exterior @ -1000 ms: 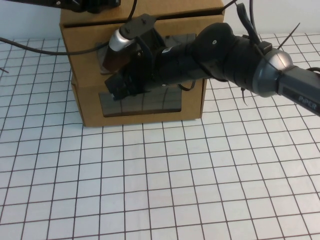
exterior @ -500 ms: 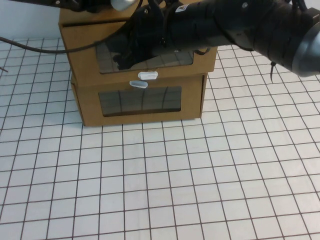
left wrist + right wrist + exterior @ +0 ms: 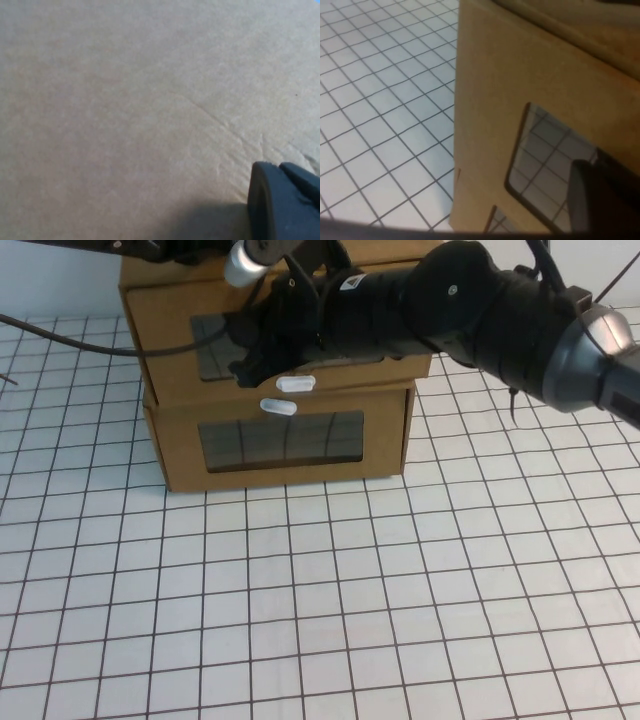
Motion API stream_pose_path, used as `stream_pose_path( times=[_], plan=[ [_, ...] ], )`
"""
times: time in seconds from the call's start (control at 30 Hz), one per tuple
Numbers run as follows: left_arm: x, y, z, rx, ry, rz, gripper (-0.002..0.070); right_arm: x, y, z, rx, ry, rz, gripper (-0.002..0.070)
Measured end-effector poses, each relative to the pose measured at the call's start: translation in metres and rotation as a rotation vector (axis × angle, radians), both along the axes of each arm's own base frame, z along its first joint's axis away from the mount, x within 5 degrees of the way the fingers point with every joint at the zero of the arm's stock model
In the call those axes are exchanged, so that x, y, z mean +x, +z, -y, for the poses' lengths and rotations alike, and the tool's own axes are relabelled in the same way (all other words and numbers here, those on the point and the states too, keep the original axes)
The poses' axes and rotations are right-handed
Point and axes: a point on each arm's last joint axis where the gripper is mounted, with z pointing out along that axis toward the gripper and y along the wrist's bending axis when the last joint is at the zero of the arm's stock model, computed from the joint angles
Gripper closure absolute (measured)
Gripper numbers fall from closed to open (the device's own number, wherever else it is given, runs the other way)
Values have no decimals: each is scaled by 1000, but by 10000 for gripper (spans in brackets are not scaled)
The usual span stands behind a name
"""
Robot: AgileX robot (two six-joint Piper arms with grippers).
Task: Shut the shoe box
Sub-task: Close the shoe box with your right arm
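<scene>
The shoe box is the upper of two stacked cardboard boxes, with a clear window and a white tab below it. My right gripper reaches across from the right and rests against the window, its fingers together. In the right wrist view the gripper lies over the window of the box front. My left gripper sits on the box top at the back. In the left wrist view it is shut against bare cardboard.
A similar cardboard box lies under the shoe box, with its white tab above its own window. A white gridded table stretches in front. A black cable runs in from the left.
My right arm rose from the lower box's front to the shoe box's window, uncovering both white tabs. In the last half second it settled slightly lower. The left arm stayed put.
</scene>
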Motion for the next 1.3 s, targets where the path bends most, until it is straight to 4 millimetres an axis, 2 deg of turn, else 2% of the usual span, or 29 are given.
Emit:
stream_pose_path(
  times=[0.37,0.6,0.73,0.87,1.0,1.2,1.3],
  plan=[
    [0,0,0,0,1,1,679,0,-3,-2,-2,15,-2,689],
    [-2,0,-1,-15,-17,-25,679,-15,14,2,-22,91,-4,689],
    [-9,5,-2,-13,-38,-40,679,-19,18,3,-32,116,-13,689],
    [-19,13,-8,5,-57,-60,679,-25,21,5,-51,147,-21,689],
    [-33,26,-22,8,-45,-76,679,-32,27,8,-78,182,-24,689],
    [-64,60,-35,4,-39,-24,679,-44,42,18,-130,198,-21,689],
    [-80,67,-36,-9,-39,-9,679,-49,50,26,-182,170,-12,689]
  ],
)
